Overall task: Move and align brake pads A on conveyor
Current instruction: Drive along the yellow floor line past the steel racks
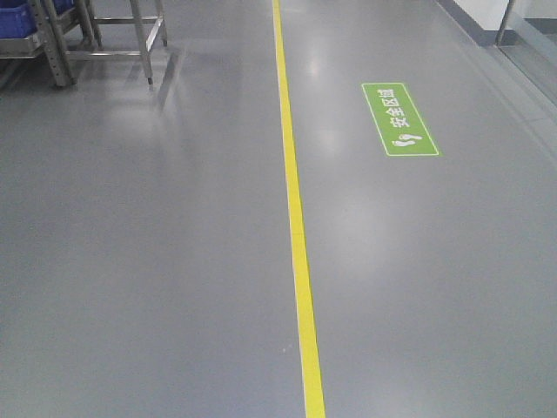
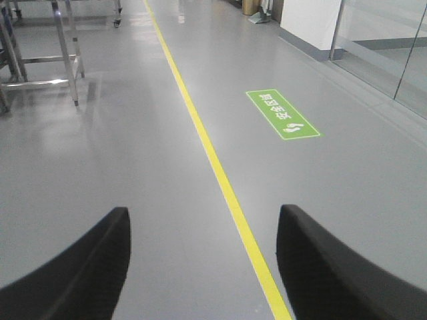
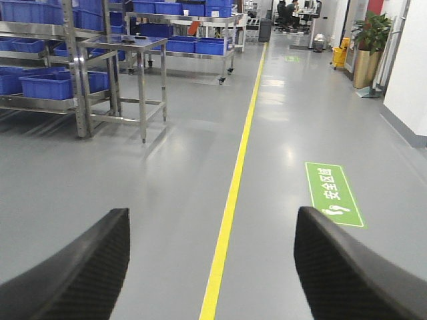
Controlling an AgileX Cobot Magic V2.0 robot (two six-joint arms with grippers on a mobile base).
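Observation:
The brake pads A and the conveyor are out of view in every frame. My left gripper hangs open over the grey floor, its two black fingers wide apart with nothing between them. My right gripper is open as well, fingers spread and empty, pointing down a factory aisle. Neither gripper shows in the front view.
A yellow floor line runs straight ahead, with a green safety sign to its right. Steel racks with blue bins stand at the left, a steel table frame too. A glass wall and a potted plant border the right.

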